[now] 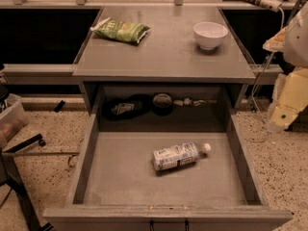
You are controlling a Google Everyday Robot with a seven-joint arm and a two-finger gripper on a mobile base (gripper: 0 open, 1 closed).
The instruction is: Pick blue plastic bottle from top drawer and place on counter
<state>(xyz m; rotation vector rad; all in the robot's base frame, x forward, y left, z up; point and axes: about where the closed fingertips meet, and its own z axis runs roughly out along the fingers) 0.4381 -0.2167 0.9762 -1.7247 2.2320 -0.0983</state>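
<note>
desk (168,57) above drawer | top drawer (120,177) pulled open | pincer (285,105) at right edge, outside drawer, state: cannot tell | blue plastic bottle (175,156) lying mid-drawer, down-left of pincer, long axis left-right, white cap (206,147) toward pincer

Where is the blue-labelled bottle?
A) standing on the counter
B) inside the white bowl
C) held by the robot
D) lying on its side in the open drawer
D: the blue plastic bottle lies on its side in the top drawer; the tool is at the right edge, apart from it.
</note>
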